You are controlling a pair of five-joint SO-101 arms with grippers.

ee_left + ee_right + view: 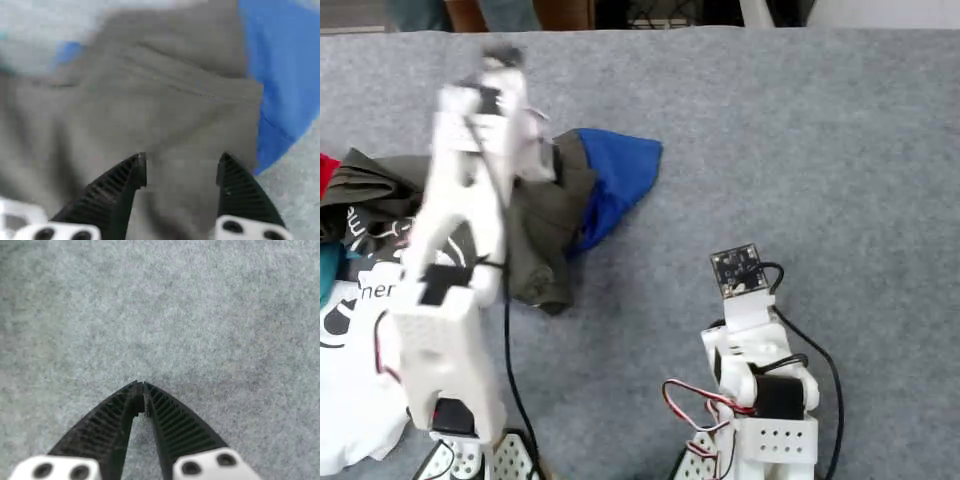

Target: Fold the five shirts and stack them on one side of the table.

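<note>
On the worktop (800,150), high view: left arm (455,250) over the olive shirt (535,235), blue shirt (615,175) touching it, other shirts (350,300) piled at the edge. Left wrist: left hand (182,162) fingers apart above olive shirt. Right wrist: right hand (143,385) tips together over worktop.
</note>
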